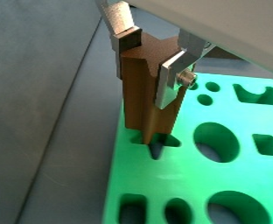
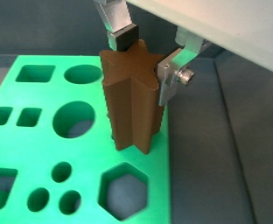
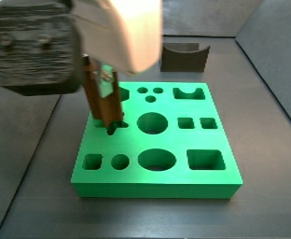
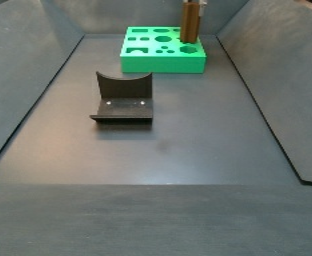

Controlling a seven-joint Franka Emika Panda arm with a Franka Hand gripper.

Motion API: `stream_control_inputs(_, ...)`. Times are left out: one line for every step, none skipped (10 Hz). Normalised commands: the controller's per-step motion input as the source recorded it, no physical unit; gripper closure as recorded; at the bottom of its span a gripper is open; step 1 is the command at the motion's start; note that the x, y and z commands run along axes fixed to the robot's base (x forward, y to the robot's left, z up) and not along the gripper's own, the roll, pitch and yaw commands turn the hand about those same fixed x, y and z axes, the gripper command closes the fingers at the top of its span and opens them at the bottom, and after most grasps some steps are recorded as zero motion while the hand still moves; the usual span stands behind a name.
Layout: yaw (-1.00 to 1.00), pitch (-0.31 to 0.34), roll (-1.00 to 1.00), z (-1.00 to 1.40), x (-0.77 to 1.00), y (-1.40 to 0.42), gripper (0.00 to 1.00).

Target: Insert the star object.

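The star object (image 1: 139,96), a tall dark-brown peg with a star-shaped top, stands upright at the star-shaped hole near an edge of the green board (image 1: 163,188). Its lower end is at or in the hole. My gripper (image 1: 150,57) is over the peg's top, shut on it: one dark pad sits in a notch of the star and the silver finger (image 1: 171,77) lies against the opposite side. The gripper (image 2: 149,57), peg (image 2: 129,96) and board (image 2: 22,144) also show in the other wrist view. In both side views the peg (image 3: 101,93) (image 4: 192,20) rises from the board (image 3: 155,187) (image 4: 159,62).
The board has several other cut-outs: ovals, squares, a hexagon (image 2: 125,188). The fixture (image 4: 123,100), a dark bracket with a curved notch, stands on the grey floor away from the board; it also shows in a side view (image 3: 183,56). Dark sloping walls enclose the floor.
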Motion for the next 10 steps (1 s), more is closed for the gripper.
stream_control_inputs(-0.33,-0.05,-0.16,-0.38,0.15,-0.08,1.0)
stream_control_inputs(-0.33,-0.049,-0.17,-0.37,0.17,-0.12,1.0)
stream_control_inputs(-0.28,-0.017,-0.16,-0.38,0.33,-0.11,1.0)
stream_control_inputs(-0.16,0.0,-0.08,-0.35,0.4,-0.08,1.0)
stream_control_inputs(0.0,0.03,-0.04,-0.35,0.45,-0.06,1.0)
stream_control_inputs(0.0,0.071,0.0,-0.33,0.43,-0.05,1.0)
stream_control_inputs(0.05,0.02,0.0,-0.24,0.08,-0.05,1.0)
stream_control_inputs(0.11,-0.011,0.02,-0.23,-0.13,-0.02,1.0)
stream_control_inputs(0.1,-0.04,0.05,-0.17,-0.3,0.0,1.0)
stream_control_inputs(0.06,-0.034,0.09,-0.13,-0.44,0.0,1.0)
